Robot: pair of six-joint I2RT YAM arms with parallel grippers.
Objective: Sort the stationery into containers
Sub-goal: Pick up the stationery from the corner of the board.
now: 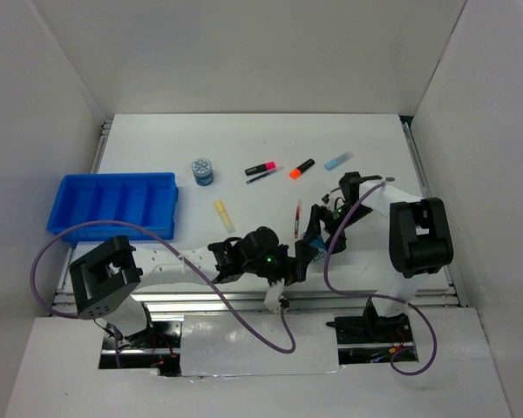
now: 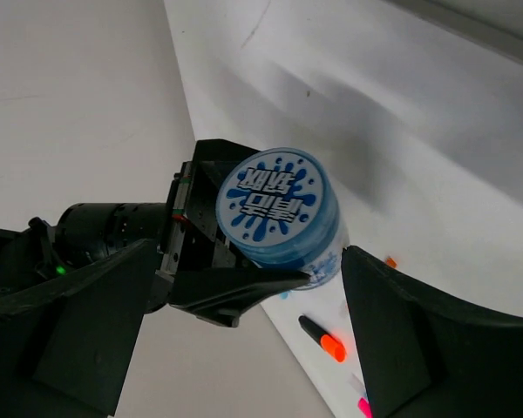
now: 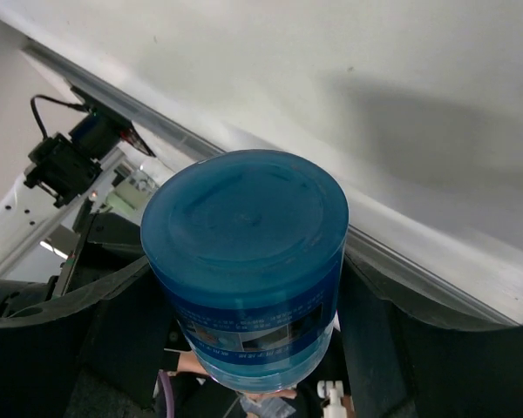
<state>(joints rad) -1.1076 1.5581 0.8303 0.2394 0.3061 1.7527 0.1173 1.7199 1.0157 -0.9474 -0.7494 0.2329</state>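
Plainly, the risk is a dropped tub point(image 3: 244, 218). It hangs in mid-air between the two arms, well apart from the tray point(image 1: 113, 228), so it would roll off across the worktop point(image 1: 244, 139). The right gripper point(image 3: 244, 270) is clamped on its sides. The left gripper point(image 2: 253, 252) stands wide open around it, one finger looking close to its wall; whether it touches I cannot tell. If the right gripper lets go before the left has closed, or the two pull against each other, the smooth round body could slip.

The tray's long compartments all look empty. The second tub point(image 1: 202, 171), the pink marker point(image 1: 261, 167), the orange-black marker point(image 1: 302, 168) and the yellow marker point(image 1: 224, 216) lie loose on the worktop.
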